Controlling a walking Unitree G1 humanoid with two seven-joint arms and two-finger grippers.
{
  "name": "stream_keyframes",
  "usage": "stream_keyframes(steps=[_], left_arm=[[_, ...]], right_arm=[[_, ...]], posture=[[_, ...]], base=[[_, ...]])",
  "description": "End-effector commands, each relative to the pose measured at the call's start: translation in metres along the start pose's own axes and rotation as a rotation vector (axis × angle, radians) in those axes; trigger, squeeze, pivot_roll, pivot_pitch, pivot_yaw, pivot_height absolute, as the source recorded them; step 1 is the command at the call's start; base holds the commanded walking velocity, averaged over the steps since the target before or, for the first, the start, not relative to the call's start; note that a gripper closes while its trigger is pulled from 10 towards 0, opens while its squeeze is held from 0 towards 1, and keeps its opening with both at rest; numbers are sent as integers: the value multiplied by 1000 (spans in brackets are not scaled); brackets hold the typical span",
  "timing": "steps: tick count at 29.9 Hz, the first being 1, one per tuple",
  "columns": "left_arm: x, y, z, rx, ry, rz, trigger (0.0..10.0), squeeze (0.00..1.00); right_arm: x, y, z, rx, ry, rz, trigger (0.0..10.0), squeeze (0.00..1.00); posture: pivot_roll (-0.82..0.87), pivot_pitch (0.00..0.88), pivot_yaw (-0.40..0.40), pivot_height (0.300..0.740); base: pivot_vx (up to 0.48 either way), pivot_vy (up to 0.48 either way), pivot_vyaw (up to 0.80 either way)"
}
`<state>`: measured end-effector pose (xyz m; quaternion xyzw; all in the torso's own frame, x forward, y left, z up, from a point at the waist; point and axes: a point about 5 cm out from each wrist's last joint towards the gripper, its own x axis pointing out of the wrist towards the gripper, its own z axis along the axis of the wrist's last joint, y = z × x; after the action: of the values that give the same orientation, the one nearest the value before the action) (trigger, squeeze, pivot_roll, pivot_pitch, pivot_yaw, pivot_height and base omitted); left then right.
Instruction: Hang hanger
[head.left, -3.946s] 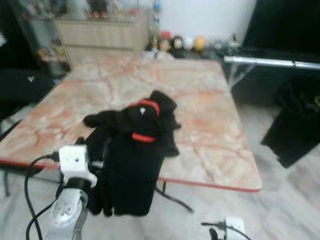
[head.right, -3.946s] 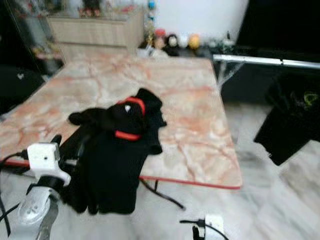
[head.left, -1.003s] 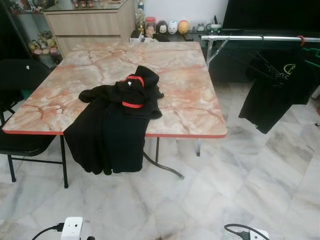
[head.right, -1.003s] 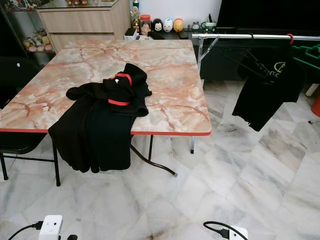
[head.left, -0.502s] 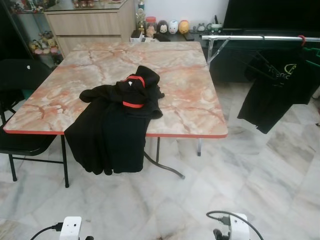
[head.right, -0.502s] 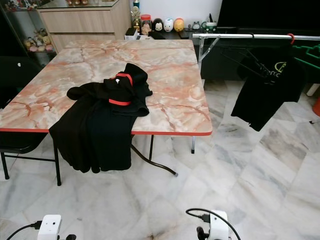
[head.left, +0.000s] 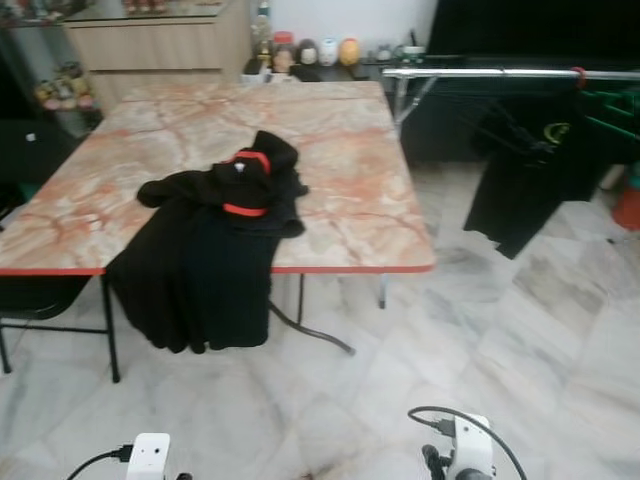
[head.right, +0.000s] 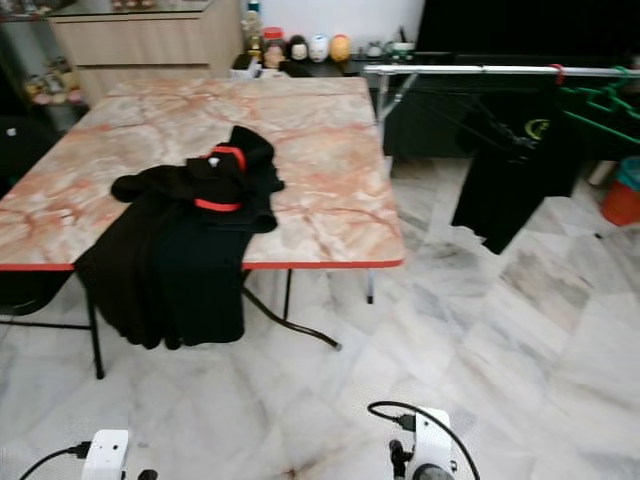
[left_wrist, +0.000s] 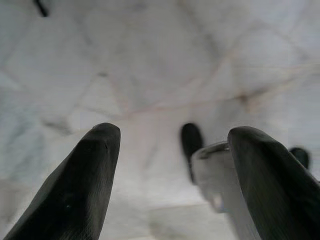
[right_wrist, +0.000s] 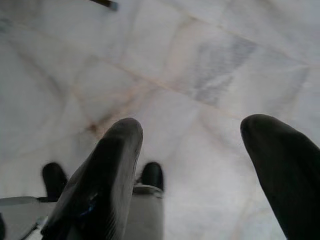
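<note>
Marble-topped table with a red edge stands ahead at about 11 o'clock, and a black garment with red trim (bunched at the collar, its hanger not clearly made out) lies on the top and drapes over the near edge toward the floor. At about 1 o'clock a silver clothes rail runs across, with a black T-shirt hanging from it and green hangers beside the shirt. A wooden cabinet stands behind the table at about 11 o'clock. Both arms hang low over the pale marble floor. Left gripper is released, its fingers spread wide with nothing between them. Right gripper is likewise released, fingers apart above bare tile.
</note>
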<state>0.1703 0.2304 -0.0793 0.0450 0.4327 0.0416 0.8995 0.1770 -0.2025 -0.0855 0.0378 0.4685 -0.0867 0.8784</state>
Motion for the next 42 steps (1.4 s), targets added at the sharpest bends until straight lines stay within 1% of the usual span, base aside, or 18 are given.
stream_keyframes(steps=[1, 18, 26, 34, 42], left_arm=[[-2, 7, -4, -19, 7, 33, 10000, 0], [0, 2, 3, -31, -27, 19, 10000, 0], [0, 1, 4, -38, -35, 19, 10000, 0], [0, -3, 3, -40, -36, 10, 10000, 0], [0, -1, 4, -43, -37, 9, 10000, 0]], right_arm=[[0, 2, -2, -19, 8, 4, 10000, 0], [-1, -2, -3, -46, 10, 11, 10000, 0], [-1, -2, -2, -54, 9, 15, 10000, 0], [-1, -4, -3, -64, 8, 15, 10000, 0], [-1, -4, -2, -60, 7, 15, 10000, 0]], posture=[[4, 0, -7, 740], [-4, 0, -11, 740], [-1, 0, -12, 740], [-3, 0, -14, 740], [-4, 0, -11, 740]], base=[[0, -292, 0], [0, -329, 0], [0, -338, 0], [0, -336, 0], [0, -337, 0]])
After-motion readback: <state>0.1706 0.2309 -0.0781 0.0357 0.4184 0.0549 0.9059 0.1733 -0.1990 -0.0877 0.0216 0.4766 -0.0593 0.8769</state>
